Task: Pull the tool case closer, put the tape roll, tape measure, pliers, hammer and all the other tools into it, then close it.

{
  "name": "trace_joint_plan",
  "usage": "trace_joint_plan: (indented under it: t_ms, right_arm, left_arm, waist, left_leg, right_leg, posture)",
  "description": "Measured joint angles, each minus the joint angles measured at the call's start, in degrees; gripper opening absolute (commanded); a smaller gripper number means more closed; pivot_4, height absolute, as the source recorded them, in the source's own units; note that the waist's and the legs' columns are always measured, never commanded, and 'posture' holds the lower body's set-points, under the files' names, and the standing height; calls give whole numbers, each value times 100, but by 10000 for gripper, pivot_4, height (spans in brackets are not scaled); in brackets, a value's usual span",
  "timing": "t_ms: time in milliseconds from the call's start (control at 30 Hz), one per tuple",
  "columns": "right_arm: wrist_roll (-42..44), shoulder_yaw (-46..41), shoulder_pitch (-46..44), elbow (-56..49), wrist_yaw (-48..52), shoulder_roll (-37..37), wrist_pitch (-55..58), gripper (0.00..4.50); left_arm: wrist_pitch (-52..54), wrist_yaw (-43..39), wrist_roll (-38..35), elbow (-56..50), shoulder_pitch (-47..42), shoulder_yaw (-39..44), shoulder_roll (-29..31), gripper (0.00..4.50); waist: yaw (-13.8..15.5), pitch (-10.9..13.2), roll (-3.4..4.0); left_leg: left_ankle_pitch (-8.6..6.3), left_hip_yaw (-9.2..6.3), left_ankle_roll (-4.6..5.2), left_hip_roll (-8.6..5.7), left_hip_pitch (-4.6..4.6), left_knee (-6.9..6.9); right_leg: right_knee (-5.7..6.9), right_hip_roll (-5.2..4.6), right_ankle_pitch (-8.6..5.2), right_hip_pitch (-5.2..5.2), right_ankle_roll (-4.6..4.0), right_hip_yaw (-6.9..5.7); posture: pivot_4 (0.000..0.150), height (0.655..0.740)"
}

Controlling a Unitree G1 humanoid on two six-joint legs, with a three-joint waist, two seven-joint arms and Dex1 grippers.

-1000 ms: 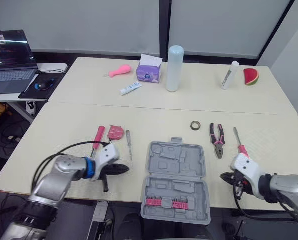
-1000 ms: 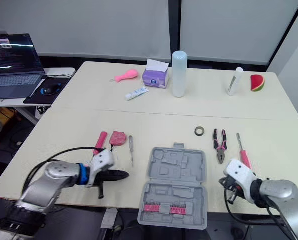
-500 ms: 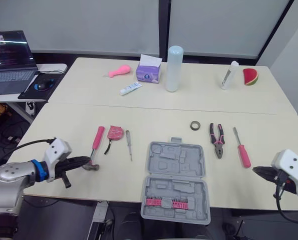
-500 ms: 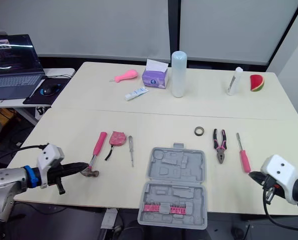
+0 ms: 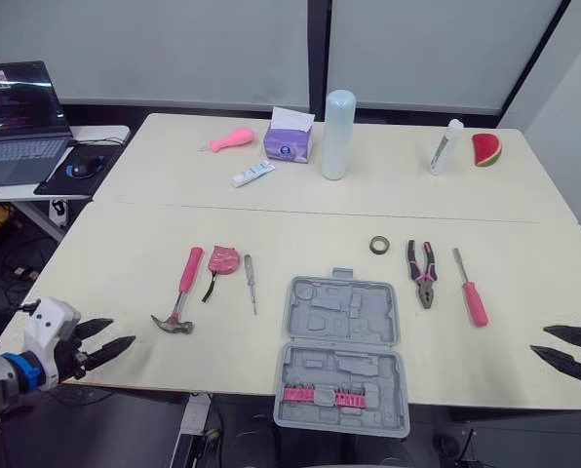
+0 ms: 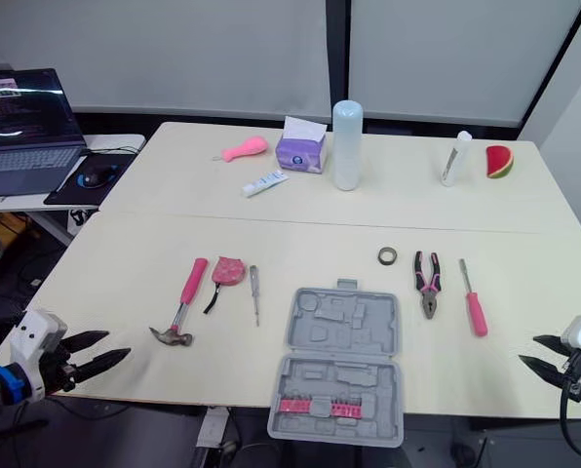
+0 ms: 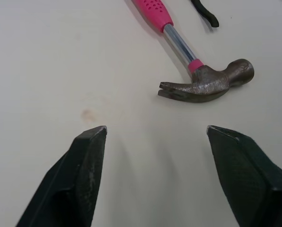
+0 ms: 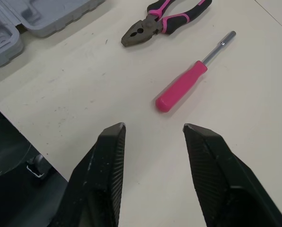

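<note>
— Where is the tool case (image 5: 344, 356)?

— Centre of the worktop (image 5: 115, 253), at the near edge, lying open. A row of pink bits (image 5: 320, 395) sits in its near half (whatever else the moulded pockets hold is too small to tell).

— And the tools?

— All outside it. To its left lie the hammer (image 5: 178, 295), the tape measure (image 5: 223, 259) and a slim screwdriver (image 5: 251, 283). To its far right lie the tape roll (image 5: 379, 245), the pliers (image 5: 422, 271) and a pink-handled screwdriver (image 5: 472, 292).

— The grippers?

— The left gripper (image 5: 120, 332) hangs at the near left corner, fingers spread and empty, the hammer head just beyond them. The right gripper (image 5: 539, 339) is at the near right, its body cut off by the frame edge. Its fingers are parted, holding nothing, and point towards the pink-handled screwdriver and the pliers.

— Anything else cropped?

— The right wrist view cuts the case down to a corner.
</note>
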Motion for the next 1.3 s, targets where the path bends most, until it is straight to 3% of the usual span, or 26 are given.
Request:
trace_joint_plan:
  t_ms: [167,200,333,500,633,767,867,933,967,1300]
  right_arm:
    - [3,21,-94,129,77,-38,-78,43798]
    - [12,24,-135,128,83,-47,-74,44456]
    - [263,118,-604,-75,66,-295,266,44456]
    - [771,790,-1743,-684,-181,-829,998,44456]
    - [906,2072,-3266,-767,-884,-862,1819,44456]
    - [787,3357,-4568,-540,-1595,-364,2481,44456]
    - [336,4573,-5473,-23,-2060,254,2797,44456]
    - [100,5071,-5763,329,-2215,517,2792,40760]
    - [-29,5244,-5908,546,-2280,614,2776,38945]
    - [-1224,6193,-7017,3144,-2499,1618,1655,38945]
  left_arm:
    - [-107,-74,-23,-140,26,0,0,45000]
    - [-105,-107,-34,-247,31,-1,-1,45000]
    - [56,-258,-216,-1021,-89,-98,-19,45000]
    - [772,-395,-604,-2299,-732,-804,-135,45000]
    - [1377,-377,-776,-2973,-1502,-1419,-273,45000]
    - [1621,-330,-730,-3290,-2081,-1936,-445,45000]
    - [1871,-90,-632,-3335,-2591,-2237,-689,45000]
    - [2016,12,-606,-3396,-2763,-2350,-726,45000]
    - [2084,48,-591,-3397,-2798,-2383,-749,45000]
    - [2517,283,-451,-3605,-3014,-2803,-869,45000]
  waist:
    - [1,0,0]
    - [1,0,0]
    - [-4,2,4]
    - [3,3,4]
    - [-16,5,5]
    - [-9,7,6]
    - [-2,9,4]
    - [0,9,4]
    - [-4,9,4]
    - [-12,9,4]
  left_leg:
    - [0,0,0,0,1,0]
    - [0,0,0,1,0,0]
    - [0,0,0,1,3,1]
    - [1,-1,-1,1,-1,5]
    - [1,0,-2,1,-5,9]
    - [2,0,-3,1,-9,13]
    - [3,-4,-5,0,-30,26]
    - [15,-4,-26,-1,-59,38]
    - [15,-3,-26,-2,-62,39]
    - [17,-5,-27,0,-79,45]
  right_leg:
    - [-1,0,0,2,0,-1]
    - [-1,0,0,2,0,-1]
    - [-1,0,0,7,0,-1]
    - [-8,3,0,13,0,-3]
    - [-13,5,0,12,-1,0]
    - [-14,8,0,10,0,0]
    - [-7,9,0,-8,-1,0]
    - [1,9,0,-30,-1,3]
    - [1,8,0,-31,-1,3]
    - [26,8,0,-55,-1,-1]
  posture:
    - [1500,7161]
    - [1500,7161]
    - [1500,7161]
    - [1500,7161]
    - [1500,7161]
    - [1500,7161]
    - [1500,7161]
    - [1500,7161]
    - [1500,7161]
    - [1500,7161]
